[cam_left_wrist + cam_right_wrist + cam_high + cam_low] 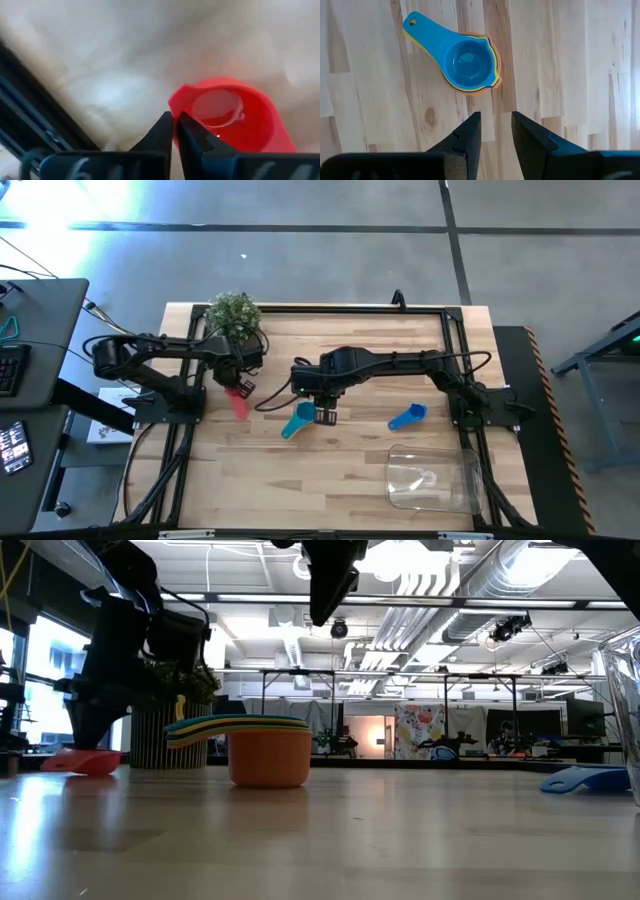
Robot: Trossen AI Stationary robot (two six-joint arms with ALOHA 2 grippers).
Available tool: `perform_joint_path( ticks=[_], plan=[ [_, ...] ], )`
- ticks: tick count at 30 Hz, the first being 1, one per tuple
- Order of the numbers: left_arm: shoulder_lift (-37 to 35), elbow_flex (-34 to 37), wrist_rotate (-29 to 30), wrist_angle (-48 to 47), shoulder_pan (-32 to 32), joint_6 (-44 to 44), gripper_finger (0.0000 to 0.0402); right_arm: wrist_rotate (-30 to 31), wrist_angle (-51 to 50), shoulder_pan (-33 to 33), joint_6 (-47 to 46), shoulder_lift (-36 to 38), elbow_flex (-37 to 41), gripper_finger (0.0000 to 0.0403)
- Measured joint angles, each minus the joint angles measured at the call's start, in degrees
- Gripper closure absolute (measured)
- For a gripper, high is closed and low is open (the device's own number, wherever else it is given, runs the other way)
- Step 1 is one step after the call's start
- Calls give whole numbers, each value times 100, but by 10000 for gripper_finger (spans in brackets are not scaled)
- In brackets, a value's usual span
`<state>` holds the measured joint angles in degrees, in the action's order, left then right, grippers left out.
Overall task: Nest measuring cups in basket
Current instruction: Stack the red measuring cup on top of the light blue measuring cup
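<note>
several nested cups [470, 62] lie mid-table, upper left in the right wrist view, light, stiff, slick plastic best pinched by the handle. right gripper [492, 132] hovers above, fingers narrowly apart; left gripper [174, 131] pinches the pink cup [235, 120] rim. basket [432, 478] sits lower right.

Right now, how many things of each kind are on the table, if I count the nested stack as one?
Loose cups: 2 (pink cup, blue cup)
Nested stack: 1
Basket: 1
Plant: 1
Total: 5
A pale shape inside the basket is too faint to count.
</note>
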<state>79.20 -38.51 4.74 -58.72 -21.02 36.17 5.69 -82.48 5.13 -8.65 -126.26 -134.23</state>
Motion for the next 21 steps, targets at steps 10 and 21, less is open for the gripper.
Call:
perform_joint_path(
  ticks=[10,21],
  plan=[
    [-831,-643,-187,-174,720,-151,400,2,-62,0,-779,10,2,304],
    [-1511,-1387,-178,-128,1494,-878,400,295,-120,207,-1819,330,-60,304]
  ],
)
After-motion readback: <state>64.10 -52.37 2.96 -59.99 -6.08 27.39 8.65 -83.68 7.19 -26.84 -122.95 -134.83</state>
